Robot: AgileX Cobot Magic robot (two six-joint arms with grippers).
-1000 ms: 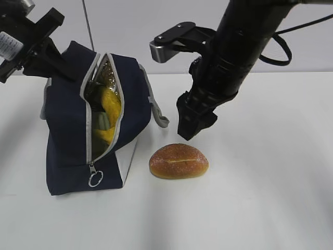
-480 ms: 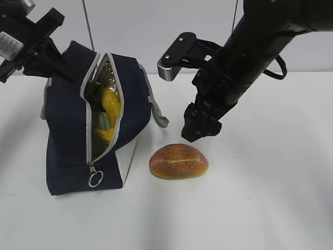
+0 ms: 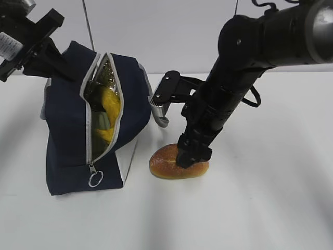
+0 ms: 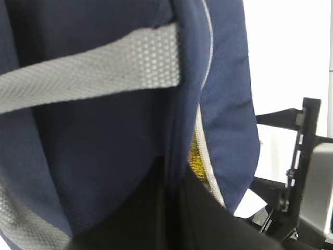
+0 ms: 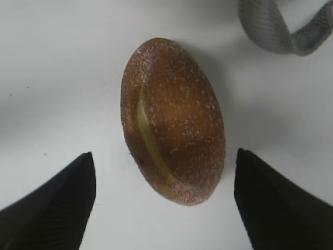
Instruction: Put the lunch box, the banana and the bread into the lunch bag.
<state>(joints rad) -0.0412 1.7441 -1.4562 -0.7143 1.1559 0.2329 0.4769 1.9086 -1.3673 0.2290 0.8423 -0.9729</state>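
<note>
The navy lunch bag (image 3: 67, 135) stands at the left with its zipper open. Inside it show the yellow banana (image 3: 110, 104) and a grey-green bit of the lunch box (image 3: 102, 123). My left gripper (image 3: 52, 65) is shut on the bag's upper back edge; in the left wrist view its dark fingers (image 4: 151, 208) pinch a fold of the lunch bag (image 4: 104, 146). The golden-brown bread (image 3: 169, 162) lies on the table right of the bag. My right gripper (image 3: 190, 155) is down over its right end, open. In the right wrist view the gripper (image 5: 165, 159) straddles the bread (image 5: 174, 120) without touching it.
The white table (image 3: 260, 198) spreads out to the right and front of the bread. A grey strap handle (image 3: 158, 115) hangs from the bag close behind the bread, and the strap (image 5: 281, 28) shows at the top right in the right wrist view.
My right arm has come down and to the left, from above the bread until its fingers stand on either side of it. The jaws have widened slightly. The left gripper and bag stay still.
</note>
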